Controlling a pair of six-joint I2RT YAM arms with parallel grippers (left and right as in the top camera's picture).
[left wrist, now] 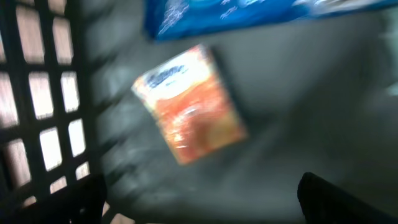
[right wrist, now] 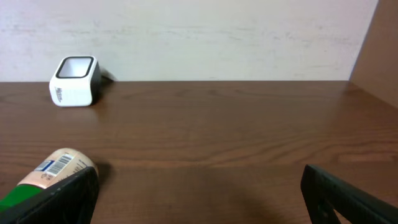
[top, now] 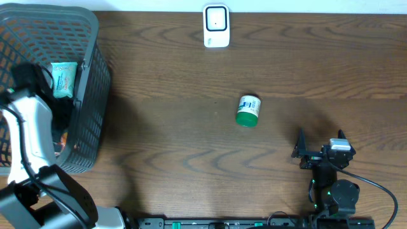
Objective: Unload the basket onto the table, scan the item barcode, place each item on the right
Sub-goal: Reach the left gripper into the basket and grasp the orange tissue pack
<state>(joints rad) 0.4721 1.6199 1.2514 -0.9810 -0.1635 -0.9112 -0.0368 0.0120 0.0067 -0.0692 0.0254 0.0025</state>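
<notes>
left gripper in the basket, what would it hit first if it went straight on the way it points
Most likely the orange packet lying on the basket floor, almost dead centre ahead of the open left gripper. The view is blurred, so depth is uncertain.

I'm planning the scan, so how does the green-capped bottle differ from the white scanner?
The green-capped bottle is a cylinder lying on its side; the white scanner is a rounded box standing on its base. The bottle sits mid-table, the scanner at the far edge by the wall. The bottle carries a barcode label; the scanner shows a dark-rimmed window. Both rest on the wooden table, outside the basket.
</notes>
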